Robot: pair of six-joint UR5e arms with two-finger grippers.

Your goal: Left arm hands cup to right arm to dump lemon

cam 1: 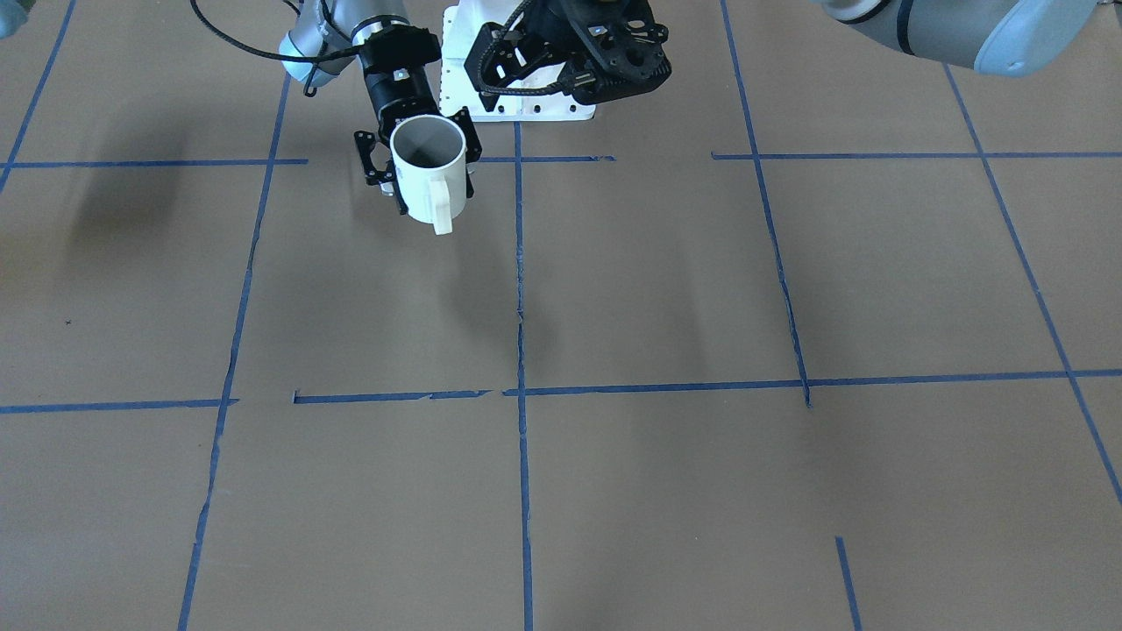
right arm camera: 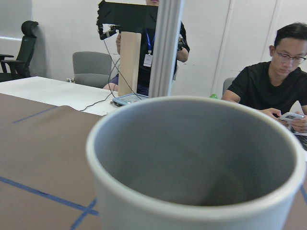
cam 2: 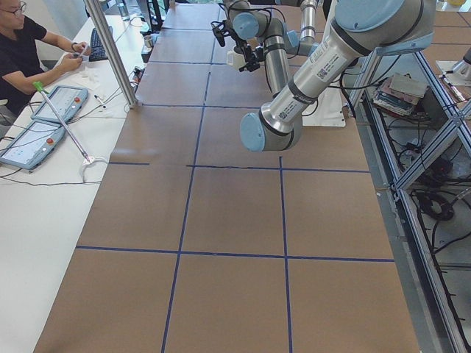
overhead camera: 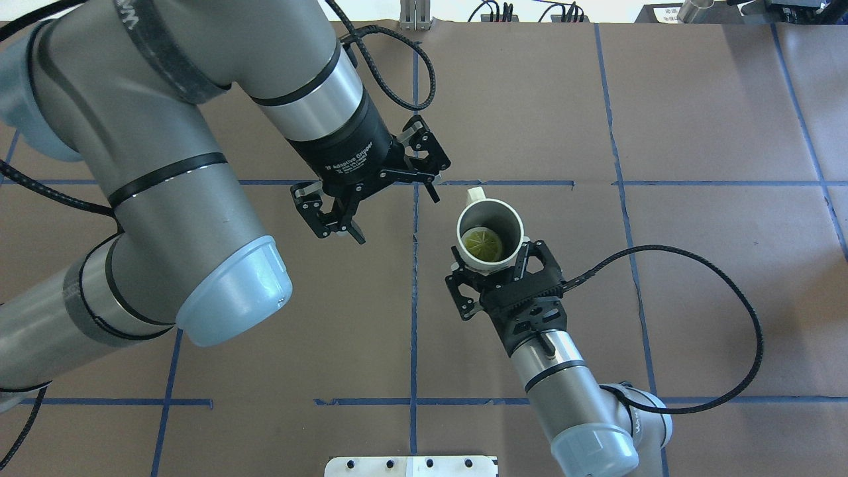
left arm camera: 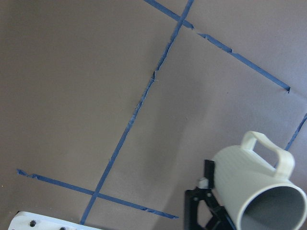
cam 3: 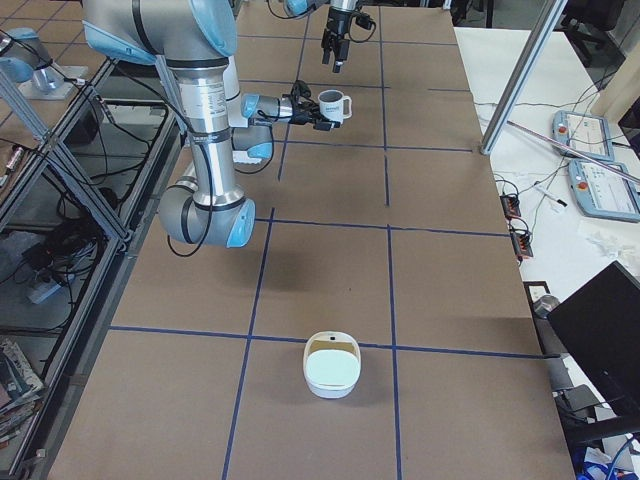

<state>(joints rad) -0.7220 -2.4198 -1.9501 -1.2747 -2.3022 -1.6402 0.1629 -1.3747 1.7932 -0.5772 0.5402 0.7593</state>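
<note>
My right gripper (overhead camera: 493,265) is shut on the white cup (overhead camera: 507,215) and holds it roughly upright above the table, handle pointing away from me. The yellowish-green lemon (overhead camera: 482,244) lies in the cup's bottom. The cup also shows in the front view (cam 1: 429,180), the right side view (cam 3: 332,103), the left wrist view (left arm camera: 249,177) and, filling the frame, the right wrist view (right arm camera: 192,158). My left gripper (overhead camera: 397,217) is open and empty, a short way to the cup's left and clear of it; in the front view (cam 1: 561,61) it hangs beside the cup.
A white bowl-like container (cam 3: 332,365) sits on the brown table toward the end on my right. Blue tape lines (cam 1: 521,386) grid the table. The white base plate (cam 1: 517,88) is at my edge. Operators sit at a side table (cam 2: 29,51) beyond a metal post (cam 2: 110,51).
</note>
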